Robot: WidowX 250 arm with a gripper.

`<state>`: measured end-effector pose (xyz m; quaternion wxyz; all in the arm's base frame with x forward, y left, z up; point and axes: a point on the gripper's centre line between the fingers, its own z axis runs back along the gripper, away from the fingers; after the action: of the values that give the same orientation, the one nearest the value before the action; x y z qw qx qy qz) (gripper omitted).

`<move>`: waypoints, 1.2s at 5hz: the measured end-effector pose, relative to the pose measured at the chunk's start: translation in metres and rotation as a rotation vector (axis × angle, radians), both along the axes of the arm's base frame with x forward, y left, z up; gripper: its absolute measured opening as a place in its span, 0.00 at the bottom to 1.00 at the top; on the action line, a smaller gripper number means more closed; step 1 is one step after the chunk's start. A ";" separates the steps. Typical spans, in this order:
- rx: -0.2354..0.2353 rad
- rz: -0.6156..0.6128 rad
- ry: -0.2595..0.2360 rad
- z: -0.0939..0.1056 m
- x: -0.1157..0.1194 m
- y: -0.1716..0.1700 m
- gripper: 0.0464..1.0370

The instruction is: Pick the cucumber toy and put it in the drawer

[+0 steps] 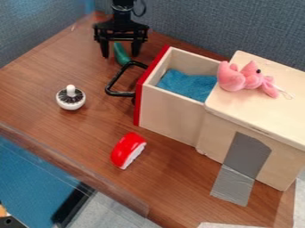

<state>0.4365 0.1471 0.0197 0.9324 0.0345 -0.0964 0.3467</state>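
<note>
The claw point(121, 53) is positioned at the far side of the worktop point(59, 124), beside the drawer point(173, 104). Its fingers are spread apart. The cucumber point(121, 53) is seen between them, with its lower end near the black handle point(121, 94). The drawer is open, and blue cloth point(187, 84) is contained in it. A pink plush point(232, 78) is seated on the cabinet point(280, 109). A red-and-white toy point(126, 149) and a white-and-black brush point(71, 99) are placed on the worktop, apart from each other.
</note>
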 end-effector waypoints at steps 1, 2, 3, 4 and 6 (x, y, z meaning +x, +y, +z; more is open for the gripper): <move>-0.009 0.026 0.043 -0.011 0.000 0.003 0.91; 0.010 0.021 0.069 -0.009 -0.004 0.009 0.63; 0.014 0.015 0.099 -0.009 -0.009 0.010 0.41; 0.014 0.011 0.031 0.020 -0.001 0.002 0.41; 0.077 -0.115 -0.107 0.106 -0.003 -0.062 0.41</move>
<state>0.4331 0.0846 0.1253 0.9422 0.0464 -0.1611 0.2901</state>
